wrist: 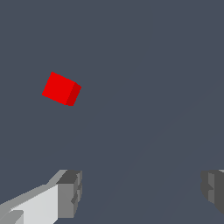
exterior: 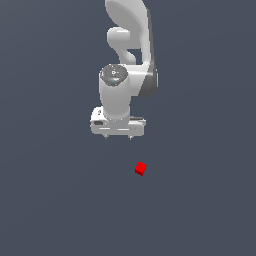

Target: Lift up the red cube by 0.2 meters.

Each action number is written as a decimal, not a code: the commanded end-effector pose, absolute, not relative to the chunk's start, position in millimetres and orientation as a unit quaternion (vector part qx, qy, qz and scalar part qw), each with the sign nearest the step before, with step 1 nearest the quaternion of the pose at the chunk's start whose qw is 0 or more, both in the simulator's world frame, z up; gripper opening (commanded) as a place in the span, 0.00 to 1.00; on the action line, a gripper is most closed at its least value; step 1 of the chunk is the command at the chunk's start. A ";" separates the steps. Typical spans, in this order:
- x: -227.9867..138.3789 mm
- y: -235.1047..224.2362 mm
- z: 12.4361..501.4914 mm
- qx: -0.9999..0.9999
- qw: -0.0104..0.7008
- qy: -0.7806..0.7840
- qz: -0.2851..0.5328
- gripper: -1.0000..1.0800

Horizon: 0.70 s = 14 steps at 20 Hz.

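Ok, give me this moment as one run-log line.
phase: approach | gripper: open, empty | fingers: spread wide | red cube: on the floor, untouched, not between fingers | lift: not started

Red cube (exterior: 141, 169): flat, matte faces, plain saturated red, no gloss or texture; one side shades darker in the wrist view. Arm (exterior: 127, 55): smooth white shell, plastic-looking, soft satin sheen with gentle shading on the curves; a dark grey band at one joint. Gripper (exterior: 118, 136): same smooth white casing. Fingertips (wrist: 70, 193): dull grey, matte, with faint ridged edges. Ground (exterior: 50, 200): uniform slate-grey, matte, smooth, featureless.
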<state>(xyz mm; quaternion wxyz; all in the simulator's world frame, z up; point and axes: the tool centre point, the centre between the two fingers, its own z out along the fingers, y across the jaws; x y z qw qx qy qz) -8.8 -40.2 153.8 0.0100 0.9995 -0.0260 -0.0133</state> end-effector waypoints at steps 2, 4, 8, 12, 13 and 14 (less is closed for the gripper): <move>-8.8 -39.7 153.6 1.000 0.010 -0.026 -0.013 0.96; -8.3 -39.0 152.4 0.999 0.010 -0.028 -0.013 0.96; -5.7 -33.6 146.0 0.999 0.009 -0.038 -0.013 0.96; -0.6 -23.9 134.3 0.998 0.009 -0.056 -0.012 0.96; 1.2 -20.8 130.5 0.998 0.008 -0.062 -0.011 0.96; 3.1 -17.5 126.4 0.998 0.008 -0.068 -0.011 0.96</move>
